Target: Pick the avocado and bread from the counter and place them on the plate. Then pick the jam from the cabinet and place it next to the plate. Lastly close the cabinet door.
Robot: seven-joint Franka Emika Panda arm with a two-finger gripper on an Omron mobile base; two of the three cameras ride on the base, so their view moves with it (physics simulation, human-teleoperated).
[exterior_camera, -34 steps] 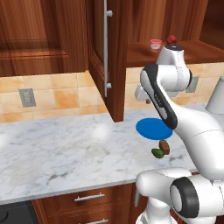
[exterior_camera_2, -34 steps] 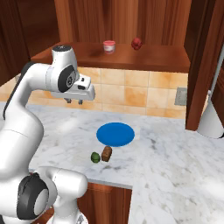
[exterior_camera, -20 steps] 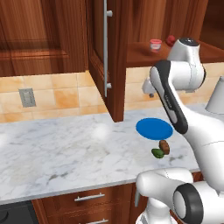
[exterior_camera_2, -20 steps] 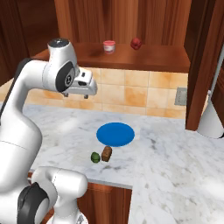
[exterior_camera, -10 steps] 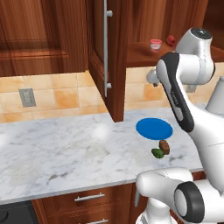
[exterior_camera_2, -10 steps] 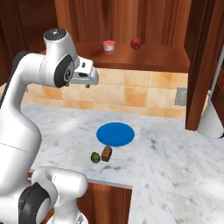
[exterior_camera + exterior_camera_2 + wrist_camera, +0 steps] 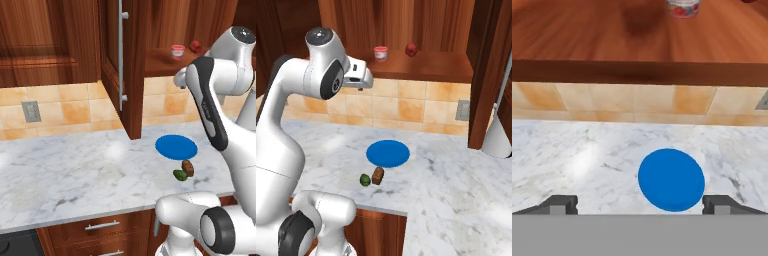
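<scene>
The broad white-grey veined marble counter (image 7: 75, 175) runs under a tan tiled wall, with wooden drawers below its front edge. Above it hangs the dark reddish-brown wooden wall cabinet (image 7: 421, 30), its wooden shelf (image 7: 612, 45) exposed. The tall reddish-brown panel cabinet door (image 7: 131, 65) stands swung out over the counter, edge-on in the left base view, with its long vertical silver bar handle (image 7: 120, 50) showing.

The white robot arm (image 7: 311, 100) is raised, its hand up near the front edge of the shelf. The tool (image 7: 640, 205) has its 2 dark fingertips (image 7: 559, 204) spread wide apart with nothing between them, and it hangs in the air above the counter, facing the wall and shelf.

The flat round bright blue plate (image 7: 388, 153) lies bare on the counter, below the shelf. Just in front of it, near the counter's edge, the small brown loaf-shaped bread (image 7: 377, 175) and the small dark green oval avocado (image 7: 364, 180) sit side by side, close together; neither is on the plate.

On the shelf stands the small squat jam jar (image 7: 381, 53) with its pink-red top, upright. Near it, apart, sits a dark red round fruit-like thing (image 7: 411, 49).
</scene>
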